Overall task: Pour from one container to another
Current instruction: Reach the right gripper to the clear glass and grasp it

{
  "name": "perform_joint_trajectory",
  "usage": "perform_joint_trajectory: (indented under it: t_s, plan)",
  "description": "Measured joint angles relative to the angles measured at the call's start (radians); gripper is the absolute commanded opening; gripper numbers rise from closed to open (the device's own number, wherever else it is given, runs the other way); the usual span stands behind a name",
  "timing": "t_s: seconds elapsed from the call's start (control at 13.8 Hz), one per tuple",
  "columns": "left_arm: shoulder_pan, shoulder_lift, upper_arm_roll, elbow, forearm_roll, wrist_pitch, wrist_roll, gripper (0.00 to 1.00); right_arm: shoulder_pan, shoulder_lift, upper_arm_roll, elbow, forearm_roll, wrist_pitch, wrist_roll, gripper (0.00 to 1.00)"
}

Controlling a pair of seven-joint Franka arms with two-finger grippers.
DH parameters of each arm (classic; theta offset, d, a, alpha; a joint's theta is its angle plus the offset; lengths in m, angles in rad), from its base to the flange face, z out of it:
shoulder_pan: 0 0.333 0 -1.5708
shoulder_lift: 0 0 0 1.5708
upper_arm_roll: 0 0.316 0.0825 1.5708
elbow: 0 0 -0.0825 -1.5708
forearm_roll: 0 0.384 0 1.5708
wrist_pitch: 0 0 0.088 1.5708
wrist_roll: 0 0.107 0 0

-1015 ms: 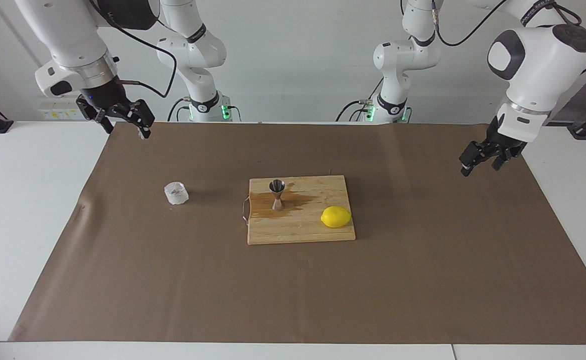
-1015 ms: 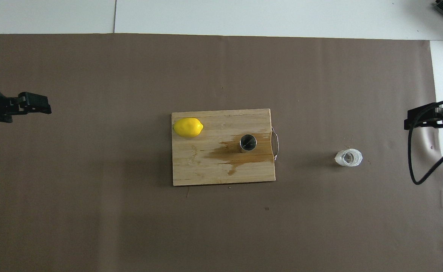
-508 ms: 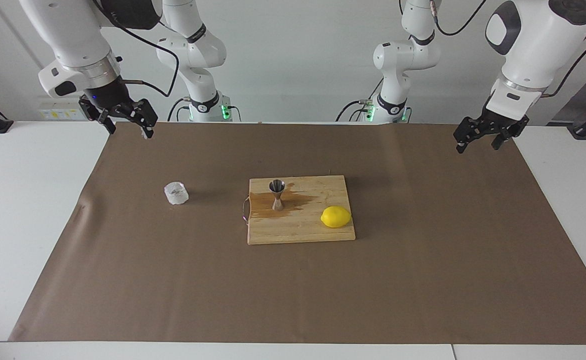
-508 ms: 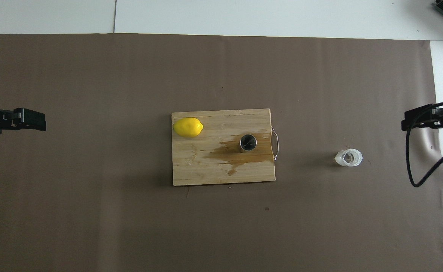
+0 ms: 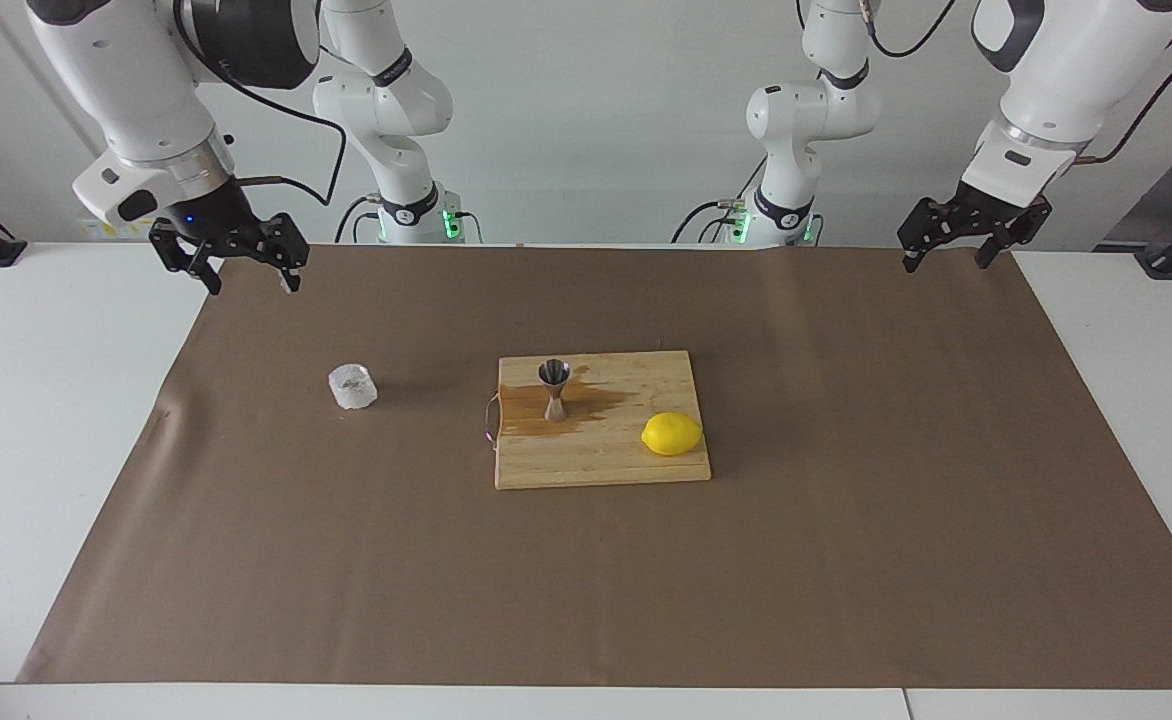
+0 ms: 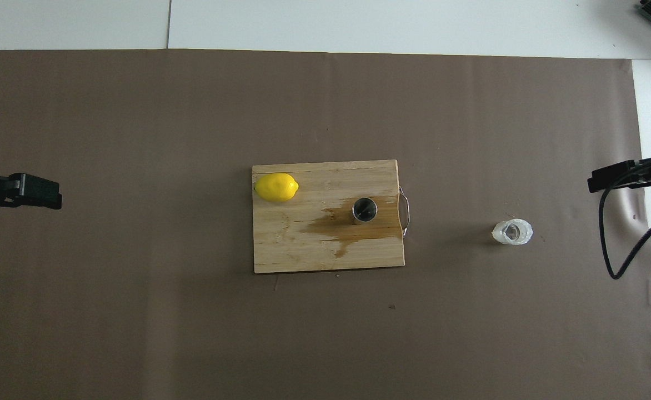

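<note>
The small clear faceted glass cup (image 5: pixel 352 386) (image 6: pixel 512 231) stands upright on the brown paper toward the right arm's end of the table. On the wooden cutting board (image 5: pixel 636 468) (image 6: pixel 281 247) at the middle, the steel jigger (image 5: pixel 554 388) (image 6: pixel 364 210) stands upright in a dark wet stain. My right gripper (image 5: pixel 251 280) (image 6: pixel 600 180) hangs open and empty in the air over the paper's edge by the right arm's end. My left gripper (image 5: pixel 946 262) (image 6: pixel 50 191) hangs open and empty over the paper's edge at the left arm's end.
A yellow lemon (image 5: pixel 672 434) (image 6: pixel 276 187) lies on the board's corner toward the left arm's end. The board has a wire handle (image 6: pixel 405 214) on the side facing the cup. A black cable (image 6: pixel 609 244) loops down from the right arm near the cup.
My left gripper has risen and drawn back toward the robots' edge of the paper. The right gripper has shifted only slightly. Cup, jigger and lemon have stayed put.
</note>
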Motion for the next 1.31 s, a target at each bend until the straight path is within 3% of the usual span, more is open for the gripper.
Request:
perform_joint_trajectory:
  t_s: [0.58,1.16,1.31]
  plan:
    - [-0.001,0.007,-0.002,0.009,-0.008,-0.02,0.0,1.0,-0.021,0.01,0.002,-0.275,0.002,0.226,-0.753,1.0]
    - [0.0,0.007,-0.002,0.009,-0.013,-0.022,0.0,1.0,0.031,0.005,0.008,-0.406,-0.003,0.311,-0.985,1.0]
    - [0.001,0.007,0.001,0.009,-0.013,-0.022,0.0,1.0,0.029,0.005,0.007,-0.447,-0.004,0.383,-1.121,1.0]
